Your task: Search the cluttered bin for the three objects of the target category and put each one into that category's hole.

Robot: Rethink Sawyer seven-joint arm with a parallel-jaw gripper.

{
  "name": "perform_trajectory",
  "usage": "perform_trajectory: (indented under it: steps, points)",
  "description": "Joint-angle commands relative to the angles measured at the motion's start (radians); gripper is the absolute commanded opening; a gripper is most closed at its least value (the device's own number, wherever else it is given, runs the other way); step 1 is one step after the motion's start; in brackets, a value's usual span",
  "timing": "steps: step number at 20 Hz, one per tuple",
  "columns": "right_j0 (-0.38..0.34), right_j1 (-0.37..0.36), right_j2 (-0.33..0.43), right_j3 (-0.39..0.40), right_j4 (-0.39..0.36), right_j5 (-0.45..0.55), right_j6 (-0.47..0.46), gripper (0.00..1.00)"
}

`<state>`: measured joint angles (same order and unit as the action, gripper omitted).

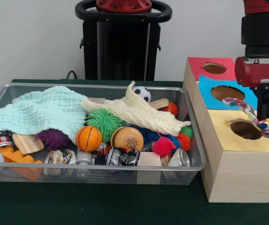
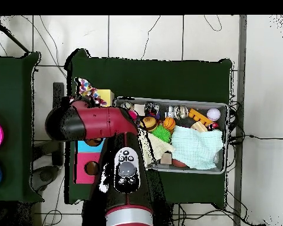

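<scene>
Nearest, the yellow box (image 1: 240, 159) carries the hole (image 1: 245, 129), over which a dotted cloth (image 1: 261, 121) is draped from the gripper (image 1: 268, 110); the fingers are closed on it, and snagging on the ragged rim is risked.

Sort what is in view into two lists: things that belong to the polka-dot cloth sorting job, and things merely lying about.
Job:
- white polka-dot fabric cloth, draped at the hole
- ragged round hole in the yellow-topped wooden box
- silver wire mesh bin
- red and black arm

Lying about:
- mint green waffle cloth
- cream knitted cloth
- orange mini basketball
- green spiky ball
</scene>
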<state>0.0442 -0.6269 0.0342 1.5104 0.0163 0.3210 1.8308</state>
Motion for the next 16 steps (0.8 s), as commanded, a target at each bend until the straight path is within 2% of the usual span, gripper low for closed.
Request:
perform_trajectory:
  steps: [1,16]
  points:
    - [-0.061,-0.002,0.042,0.065,-0.002,0.1,0.078,0.0]
    - [-0.1,-0.037,0.061,0.115,-0.022,0.102,0.055,0.0]
